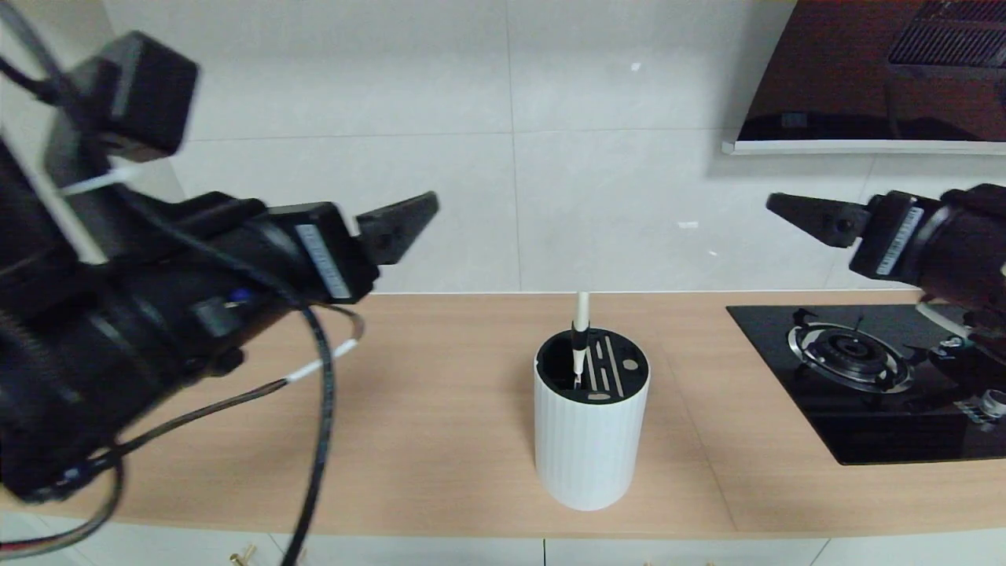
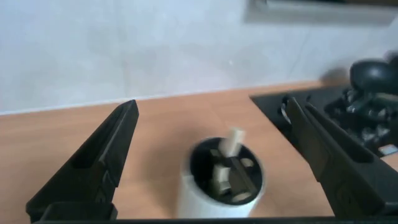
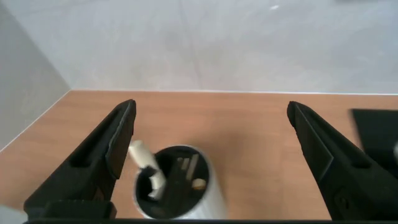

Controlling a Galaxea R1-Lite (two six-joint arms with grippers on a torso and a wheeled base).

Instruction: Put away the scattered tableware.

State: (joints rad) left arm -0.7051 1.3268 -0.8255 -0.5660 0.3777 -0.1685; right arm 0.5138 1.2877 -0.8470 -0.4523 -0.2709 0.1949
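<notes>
A white ribbed utensil holder (image 1: 588,440) with a black slotted top stands on the wooden counter (image 1: 440,440). A utensil with a cream and black handle (image 1: 580,334) sticks up out of its large slot. The holder (image 2: 217,186) and handle (image 2: 231,142) lie below and between my left gripper's open fingers (image 2: 93,162). My left gripper (image 1: 397,228) hangs raised above the counter, left of the holder, holding nothing. My right gripper (image 1: 809,218) is raised at the right, above the stove, open and bare. Its wrist view has the holder (image 3: 177,186) and handle (image 3: 144,160) below.
A black gas hob (image 1: 864,377) with a burner ring is set into the counter at the right. A dark range hood (image 1: 872,79) hangs on the tiled wall above it. Bare counter spreads left and right of the holder.
</notes>
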